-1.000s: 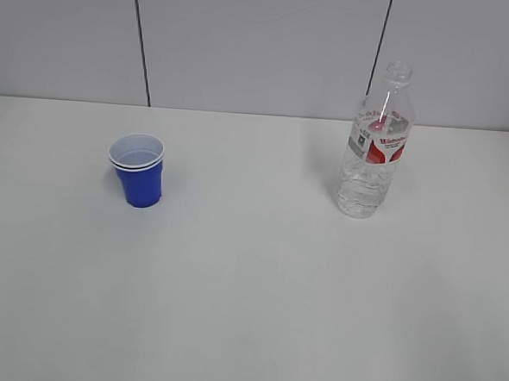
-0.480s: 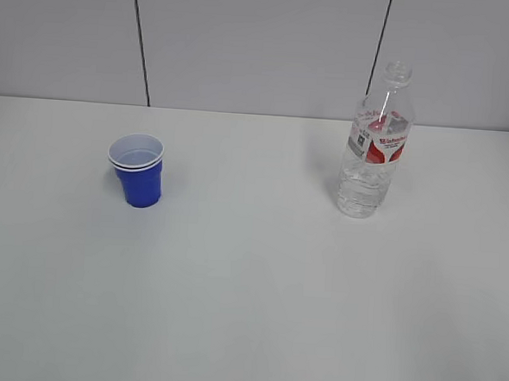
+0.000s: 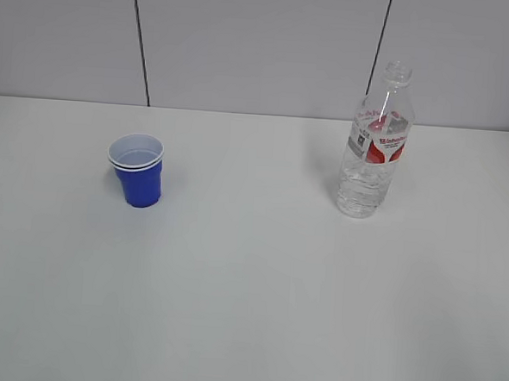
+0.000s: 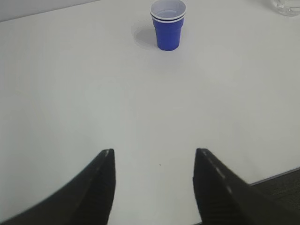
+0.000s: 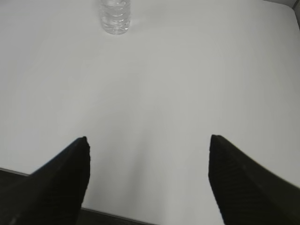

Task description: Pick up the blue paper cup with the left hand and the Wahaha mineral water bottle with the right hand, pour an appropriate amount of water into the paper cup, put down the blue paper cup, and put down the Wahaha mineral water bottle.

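So far neither of my arms shows in the exterior view, and both things stand untouched on the tabletop point(image 3: 246, 328): the blue paper cup point(image 3: 137, 173) upright toward the left side, about midway between the far and near edges, and the Wahaha mineral water bottle point(image 3: 374, 146) upright and uncapped toward the far right, well apart from the cup. My left gripper point(image 4: 153, 161) hangs over the near edge of the tabletop with its jaws spread and nothing between them, the cup far ahead and slightly right of its centre line. My right gripper point(image 5: 149, 145) is wider open, also empty, over the near edge, with only the bottle's base showing ahead and to the left. The step in hand, as I judge it, is the approach. To do it well I should steer the left gripper slightly right so the cup sits centred between the jaws, come in low and level, and close gently below the doubled rim, since thin paper will crush. The right should swing left and take the bottle on its ribbed body, upright, without squeezing water out of the open neck. Compared with a second ago, cup and bottle stand just as they did; nothing in the exterior view has shifted.
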You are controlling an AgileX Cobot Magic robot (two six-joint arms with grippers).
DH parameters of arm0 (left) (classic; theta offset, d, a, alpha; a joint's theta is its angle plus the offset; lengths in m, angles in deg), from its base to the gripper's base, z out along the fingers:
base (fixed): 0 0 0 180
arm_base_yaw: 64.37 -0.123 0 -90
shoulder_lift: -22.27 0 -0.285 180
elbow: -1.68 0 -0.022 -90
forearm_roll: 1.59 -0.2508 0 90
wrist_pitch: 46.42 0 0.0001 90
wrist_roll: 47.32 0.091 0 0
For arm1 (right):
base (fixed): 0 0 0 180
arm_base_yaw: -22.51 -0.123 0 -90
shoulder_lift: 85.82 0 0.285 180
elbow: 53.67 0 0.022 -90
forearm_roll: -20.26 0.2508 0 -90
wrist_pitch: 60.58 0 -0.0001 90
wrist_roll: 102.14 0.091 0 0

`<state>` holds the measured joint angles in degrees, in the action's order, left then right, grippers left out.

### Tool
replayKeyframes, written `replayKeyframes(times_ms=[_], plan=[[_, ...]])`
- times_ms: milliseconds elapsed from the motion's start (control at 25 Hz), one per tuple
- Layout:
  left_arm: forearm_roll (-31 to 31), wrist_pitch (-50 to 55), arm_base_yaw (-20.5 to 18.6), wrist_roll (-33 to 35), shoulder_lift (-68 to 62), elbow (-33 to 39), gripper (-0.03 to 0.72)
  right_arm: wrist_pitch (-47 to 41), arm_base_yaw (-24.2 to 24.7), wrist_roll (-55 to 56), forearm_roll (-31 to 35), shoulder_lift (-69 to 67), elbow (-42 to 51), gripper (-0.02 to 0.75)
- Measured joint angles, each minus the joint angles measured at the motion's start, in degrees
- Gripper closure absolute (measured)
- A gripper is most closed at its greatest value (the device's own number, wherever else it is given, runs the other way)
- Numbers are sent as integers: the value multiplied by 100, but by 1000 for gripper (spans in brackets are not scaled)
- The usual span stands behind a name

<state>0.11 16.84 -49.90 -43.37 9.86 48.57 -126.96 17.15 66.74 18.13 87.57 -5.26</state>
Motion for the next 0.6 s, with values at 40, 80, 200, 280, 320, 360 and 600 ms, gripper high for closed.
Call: replayKeyframes(times_ms=[40, 80, 200, 280, 320, 360, 600], plan=[[0, 0, 0, 0, 0, 0, 283, 0, 0, 0, 0, 0, 0, 151], [0, 0, 0, 0, 0, 0, 283, 0, 0, 0, 0, 0, 0, 151], [0, 0, 0, 0, 0, 0, 283, 0, 0, 0, 0, 0, 0, 151], [0, 0, 0, 0, 0, 0, 284, 0, 0, 0, 0, 0, 0, 150], [0, 0, 0, 0, 0, 0, 283, 0, 0, 0, 0, 0, 0, 150], [0, 0, 0, 0, 0, 0, 283, 0, 0, 0, 0, 0, 0, 150], [0, 0, -37, 0, 29, 0, 284, 0, 0, 0, 0, 0, 0, 150]])
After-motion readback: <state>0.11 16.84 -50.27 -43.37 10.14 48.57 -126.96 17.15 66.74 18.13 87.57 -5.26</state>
